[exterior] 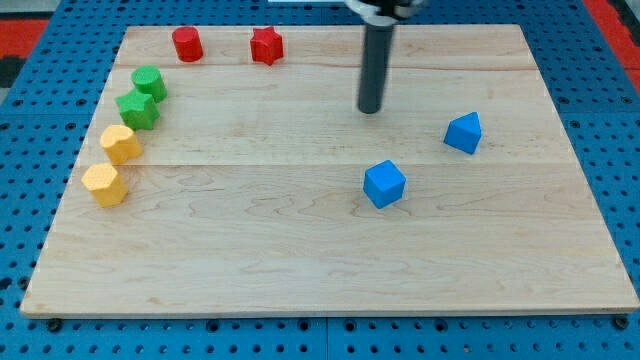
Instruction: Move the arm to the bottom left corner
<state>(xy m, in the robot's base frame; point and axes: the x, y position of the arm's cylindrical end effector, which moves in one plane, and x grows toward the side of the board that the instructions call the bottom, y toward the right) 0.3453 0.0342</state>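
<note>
My tip (371, 108) rests on the wooden board (300, 260), right of centre in the upper half. A blue cube (384, 184) lies below it. A second blue block (463, 132) lies to its right. A red cylinder (187, 44) and a red star (266, 45) sit near the top edge, left of the tip. A green cylinder (149, 82) and a green star (138, 108) sit at the left, with two yellow blocks (120, 143) (104, 184) below them. The bottom left corner of the board is far from the tip.
The board lies on a blue pegboard surface (30, 120). A red area (30, 25) shows at the view's top left and top right corners.
</note>
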